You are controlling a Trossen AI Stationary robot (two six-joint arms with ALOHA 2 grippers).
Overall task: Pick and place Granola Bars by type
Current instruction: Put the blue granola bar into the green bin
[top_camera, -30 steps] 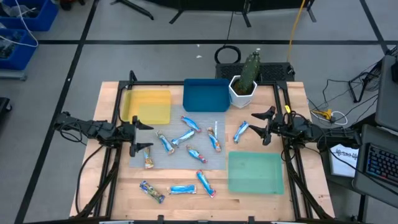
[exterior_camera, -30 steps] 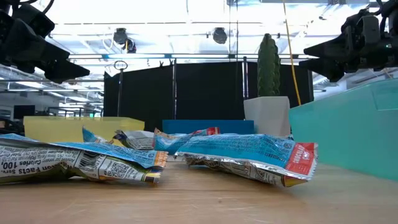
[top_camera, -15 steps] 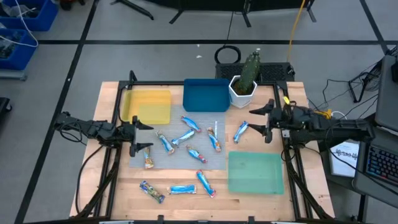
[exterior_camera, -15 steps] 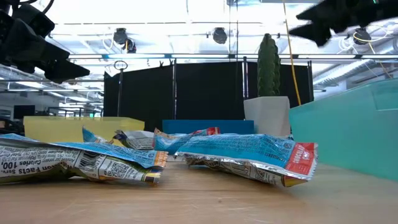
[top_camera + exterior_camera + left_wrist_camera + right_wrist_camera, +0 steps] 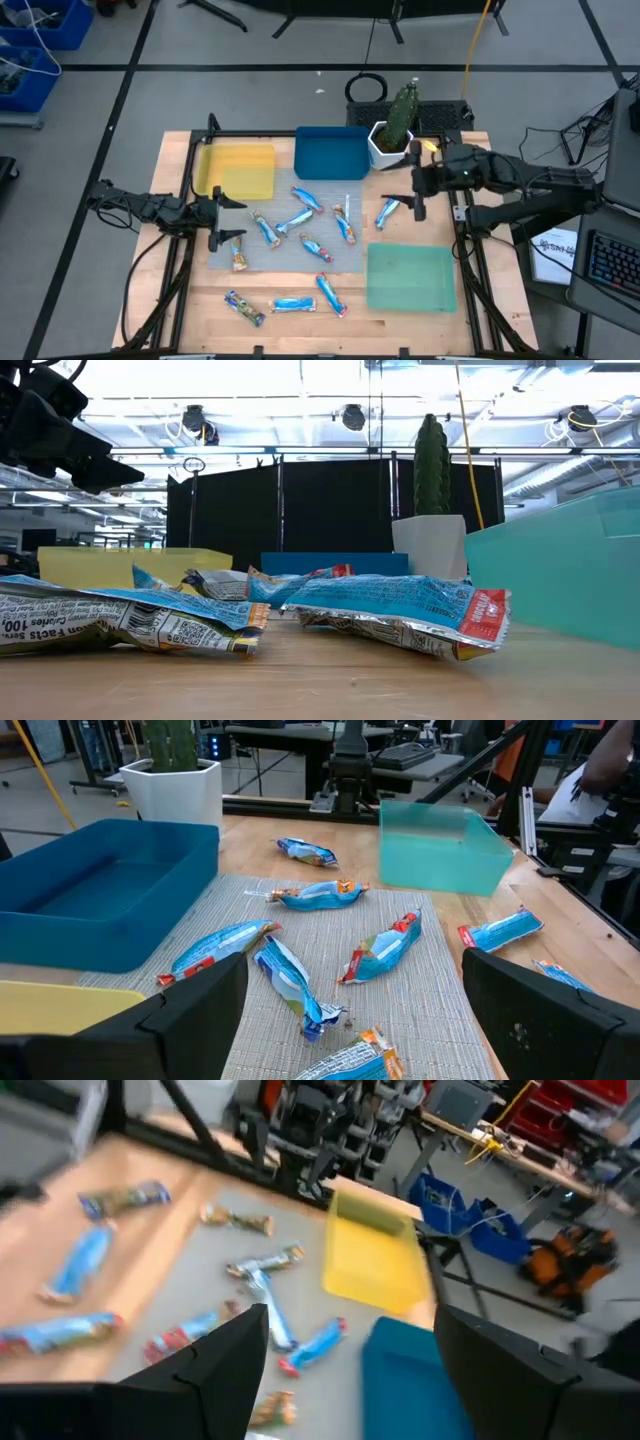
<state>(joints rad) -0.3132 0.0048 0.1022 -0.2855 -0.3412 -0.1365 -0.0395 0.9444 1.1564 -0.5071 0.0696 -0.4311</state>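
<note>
Blue Granola Bars [image 5: 303, 221] — woven mat [image 5: 290, 232]

Wooden table [image 5: 180, 300] with mat [image 5: 290, 250], trays, bars

i see a yellow tray [image 5: 238, 168] at the table's far left and a blue tray [image 5: 331, 153] beside it. a cactus in a white pot [image 5: 390, 146] stands just right of the blue tray. a green tray [image 5: 411, 277] lies near right, and a grey woven mat [image 5: 290, 250] covers the middle.
</note>
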